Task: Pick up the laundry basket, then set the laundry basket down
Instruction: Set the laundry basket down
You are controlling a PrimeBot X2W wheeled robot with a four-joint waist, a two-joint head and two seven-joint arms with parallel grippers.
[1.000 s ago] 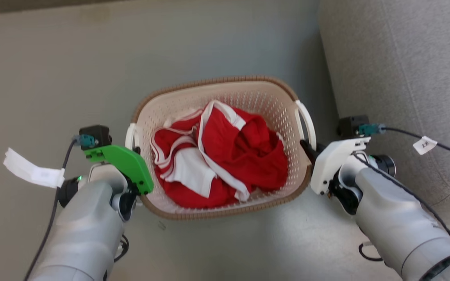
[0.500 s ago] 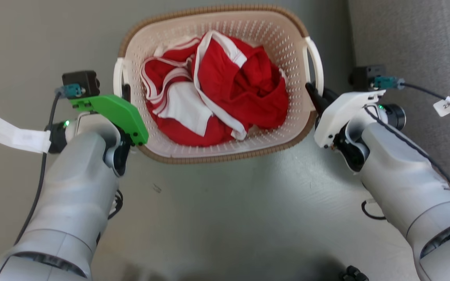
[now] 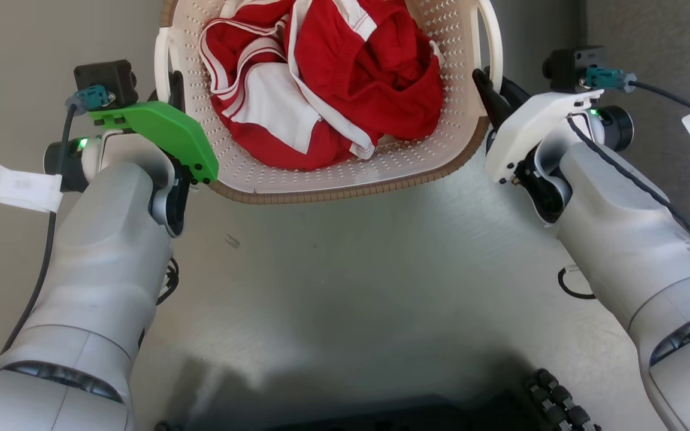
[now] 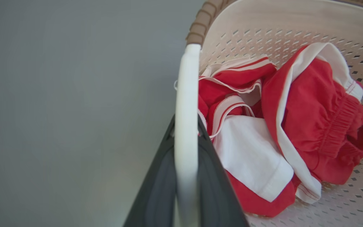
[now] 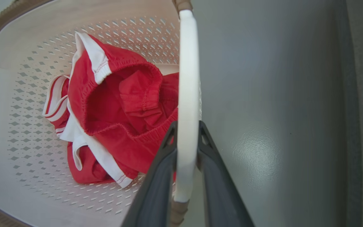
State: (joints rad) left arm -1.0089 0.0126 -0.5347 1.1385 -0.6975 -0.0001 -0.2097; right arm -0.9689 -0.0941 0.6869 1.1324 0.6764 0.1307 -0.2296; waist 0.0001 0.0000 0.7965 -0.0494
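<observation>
The laundry basket, cream and perforated with a brown rim, is cut off by the head view's top edge. Red and white clothes lie inside it. My left gripper is shut on the basket's white left handle, whose bar passes between the two dark fingers. On the other side my right gripper is shut on the white right handle in the same way. The basket's wall and clothes also show past the right gripper.
A grey upholstered piece stands close to the right of the basket and my right arm. Grey floor lies below. My dark base shows at the bottom edge. A white tag hangs from the left cable.
The head camera has moved. The basket and both grippers now sit higher in the view, and the basket looks larger. Both grippers keep their hold on the handles.
</observation>
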